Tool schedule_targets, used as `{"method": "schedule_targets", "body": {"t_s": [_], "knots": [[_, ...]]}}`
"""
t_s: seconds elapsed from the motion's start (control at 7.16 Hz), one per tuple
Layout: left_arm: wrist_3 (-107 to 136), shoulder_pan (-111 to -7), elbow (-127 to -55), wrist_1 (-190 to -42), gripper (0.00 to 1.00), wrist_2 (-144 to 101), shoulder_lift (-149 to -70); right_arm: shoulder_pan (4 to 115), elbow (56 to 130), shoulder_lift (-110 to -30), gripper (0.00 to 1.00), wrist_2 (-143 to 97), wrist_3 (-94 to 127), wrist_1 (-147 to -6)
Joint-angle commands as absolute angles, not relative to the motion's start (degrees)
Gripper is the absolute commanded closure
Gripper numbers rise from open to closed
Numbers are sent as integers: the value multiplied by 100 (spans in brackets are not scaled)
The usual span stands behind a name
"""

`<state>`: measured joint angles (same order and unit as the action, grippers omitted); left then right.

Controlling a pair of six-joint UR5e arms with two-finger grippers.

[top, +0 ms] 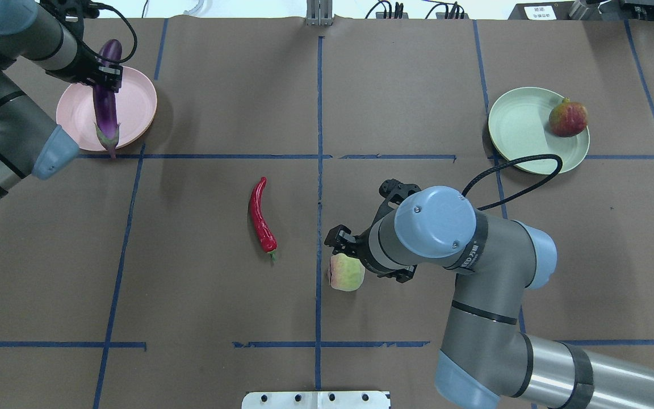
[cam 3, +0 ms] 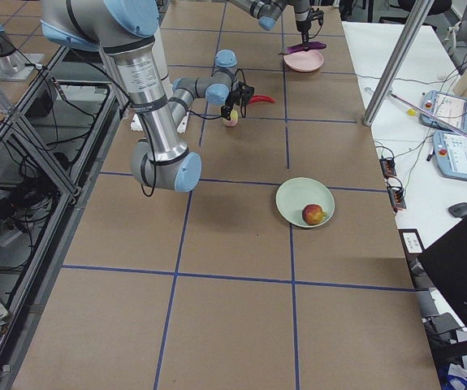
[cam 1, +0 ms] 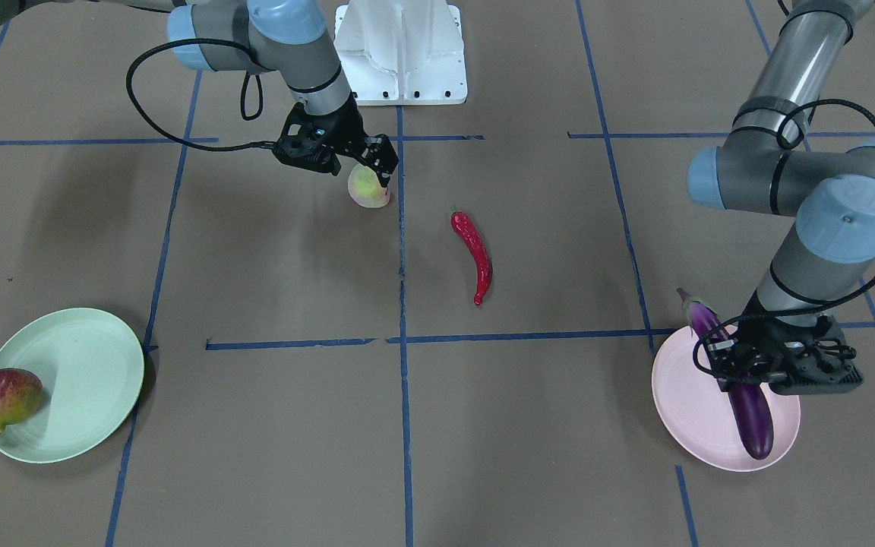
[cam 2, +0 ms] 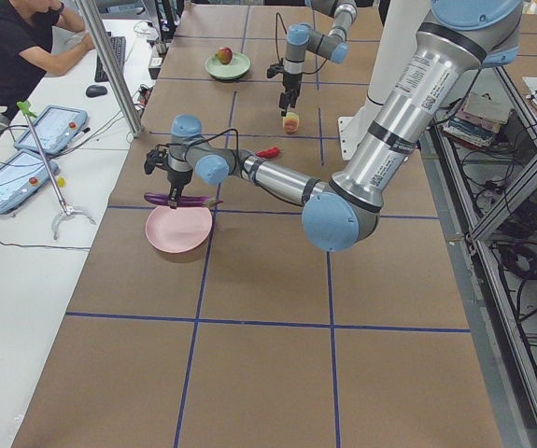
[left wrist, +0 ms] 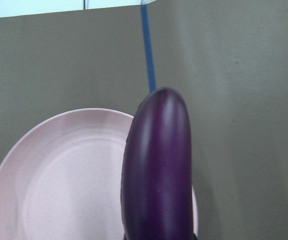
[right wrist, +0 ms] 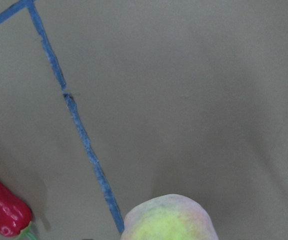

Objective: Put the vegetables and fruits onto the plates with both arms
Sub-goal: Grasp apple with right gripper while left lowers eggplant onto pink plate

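My left gripper (cam 1: pixel 741 372) is shut on the purple eggplant (cam 1: pixel 750 414) and holds it level just above the pink plate (cam 1: pixel 684 410). The left wrist view shows the eggplant (left wrist: pixel 159 165) over that plate (left wrist: pixel 63 175). My right gripper (cam 1: pixel 377 171) points down and is open above the pale peach (cam 1: pixel 368 190), which lies on the table near the centre tape line. The peach (right wrist: pixel 169 220) fills the bottom of the right wrist view. The red chili (cam 1: pixel 474 254) lies loose on the table between the arms. The pomegranate (cam 1: pixel 6 396) sits on the mint green plate (cam 1: pixel 88 380).
The white robot base (cam 1: pixel 401 53) stands at the table's robot side. Blue tape lines (cam 1: pixel 403 342) cross the brown table cover. Beyond the table's left end are a side table with tablets (cam 2: pixel 49 131), a metal pole (cam 2: pixel 109 65) and a seated person (cam 2: pixel 16 42).
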<state>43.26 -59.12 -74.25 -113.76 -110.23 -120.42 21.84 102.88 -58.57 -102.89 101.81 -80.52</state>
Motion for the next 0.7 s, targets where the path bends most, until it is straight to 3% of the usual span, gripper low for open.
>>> {"method": "schedule_targets", "body": {"t_s": [0.0,0.14,0.28,0.42,0.56], "knots": [[4307,-5941,-6648,-11933,100,-10872,-12242,2048,10028,-5757,0,-10231,10169,-8068],[4307,-5959,-6497,-11953,98,-10872,-12356,2013,9950,-5739,0,-10135,10169,-8068],[4307,-5959,-6208,-11936,78,-10872,-12540,1995,9880,-5713,46,-9890,10178,-8034],[4263,-5959,-5970,-11962,1,-10872,-12733,2013,9949,-5739,99,-9923,10152,-8007],[4219,-5959,-5976,-11953,0,-10907,-12788,2143,10184,-5757,100,-9966,10143,-8085]]}}
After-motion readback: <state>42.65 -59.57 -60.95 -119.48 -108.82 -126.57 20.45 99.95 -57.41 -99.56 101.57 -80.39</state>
